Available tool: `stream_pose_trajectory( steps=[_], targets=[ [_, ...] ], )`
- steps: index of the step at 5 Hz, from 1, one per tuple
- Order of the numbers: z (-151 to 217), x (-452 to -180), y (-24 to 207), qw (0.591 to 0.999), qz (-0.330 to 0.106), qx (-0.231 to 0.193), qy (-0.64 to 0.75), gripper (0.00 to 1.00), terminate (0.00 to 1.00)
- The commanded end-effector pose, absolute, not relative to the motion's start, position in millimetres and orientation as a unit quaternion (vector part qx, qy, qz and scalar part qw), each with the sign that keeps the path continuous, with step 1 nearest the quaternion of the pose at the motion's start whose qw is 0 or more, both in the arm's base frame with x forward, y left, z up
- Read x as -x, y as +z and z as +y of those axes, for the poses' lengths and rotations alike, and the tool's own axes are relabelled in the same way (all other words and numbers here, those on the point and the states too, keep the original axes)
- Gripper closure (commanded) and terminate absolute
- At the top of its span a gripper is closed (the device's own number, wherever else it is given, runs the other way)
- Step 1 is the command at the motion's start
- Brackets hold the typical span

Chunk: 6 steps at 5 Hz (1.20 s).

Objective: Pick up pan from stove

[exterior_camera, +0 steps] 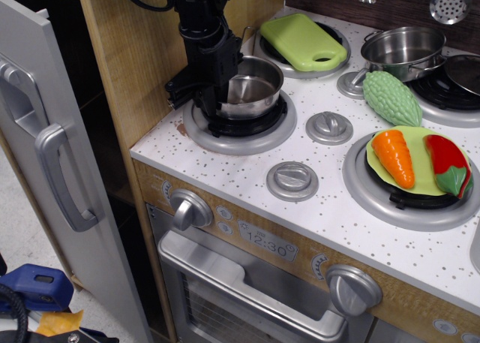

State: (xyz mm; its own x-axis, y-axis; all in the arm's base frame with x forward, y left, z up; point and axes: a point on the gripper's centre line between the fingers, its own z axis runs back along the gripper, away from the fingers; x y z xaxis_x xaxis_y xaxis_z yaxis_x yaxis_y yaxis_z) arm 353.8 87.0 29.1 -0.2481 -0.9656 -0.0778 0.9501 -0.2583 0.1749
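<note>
A small steel pan [251, 90] sits on the front-left burner [240, 138] of the toy stove. It looks slightly tilted, and its thin wire handle points back towards the green board. My black gripper [212, 95] comes down from above at the pan's left rim, with one finger inside the pan and one outside. The jaws appear shut on the rim. The contact point itself is partly hidden by the gripper body.
A wooden cabinet wall [135, 58] stands just left of the gripper. A green cutting board [304, 41] lies on the back burner. To the right are a steel pot [405, 50], a green gourd [391, 97], and a plate [420, 179] with a carrot [394, 157] and a red pepper [448, 163].
</note>
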Motion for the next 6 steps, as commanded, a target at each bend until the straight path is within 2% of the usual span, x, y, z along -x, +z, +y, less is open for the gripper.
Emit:
stream_pose_trajectory(
  steps=[1, 3, 5, 6],
  targets=[
    [91, -355, 47, 0.599, -0.049, -0.108, -0.792, 1.0, 0.0],
    [88, -344, 79, 0.573, -0.06, -0.136, -0.806, 1.0, 0.0],
    [87, -333, 101, 0.558, -0.066, -0.159, -0.812, 1.0, 0.0],
    [87, -336, 107, 0.558, -0.074, -0.17, -0.809, 1.0, 1.0]
  ],
)
